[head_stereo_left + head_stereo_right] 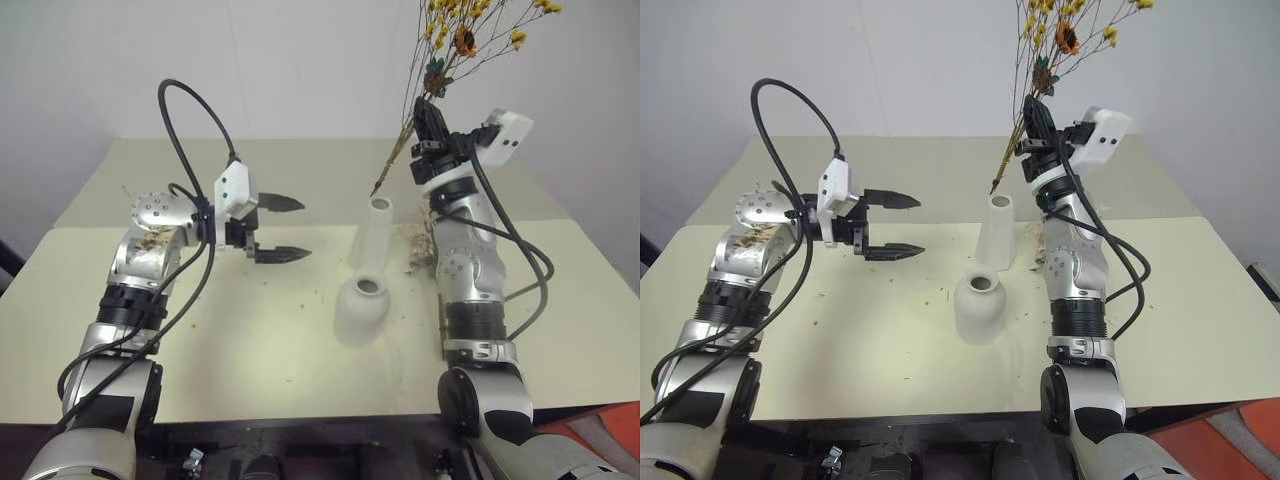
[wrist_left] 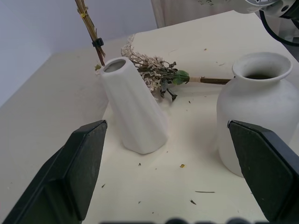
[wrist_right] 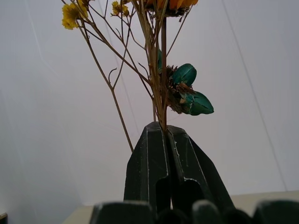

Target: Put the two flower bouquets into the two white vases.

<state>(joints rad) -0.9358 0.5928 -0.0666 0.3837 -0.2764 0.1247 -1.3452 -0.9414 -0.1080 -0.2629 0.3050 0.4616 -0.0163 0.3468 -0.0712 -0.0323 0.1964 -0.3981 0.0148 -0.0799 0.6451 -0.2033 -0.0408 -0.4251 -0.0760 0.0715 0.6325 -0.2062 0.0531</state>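
The counter (image 1: 250, 340) is a wide pale surface with small bits of dried plant spread over it, and none of the two bouquets stands in a vase yet, so I judge the task is in its early half.

The right tool (image 1: 430, 125) is closed on the stems of the yellow bouquet (image 1: 470, 40) and holds it up in the air, the blossoms high and the cut ends (image 1: 385, 175) hanging down to the left. These ends are near the mouth of the tall vase (image 1: 372, 235), slightly on its far side and above it, but they are not inside. The tall vase seems to stand straight.

The round vase (image 1: 360, 310) stands upright just on the near side of the tall vase, and its mouth is empty.

The left tool (image 1: 280, 228) hangs open over the left part of the counter, well apart from both vases, and it grips nothing.

The white bouquet (image 2: 154, 72) lies flat on the counter to the right of the tall vase, close beside the right arm.

What is left, as I judge: lower the yellow stems into one vase, then pick up the white bouquet and put it into the other vase.
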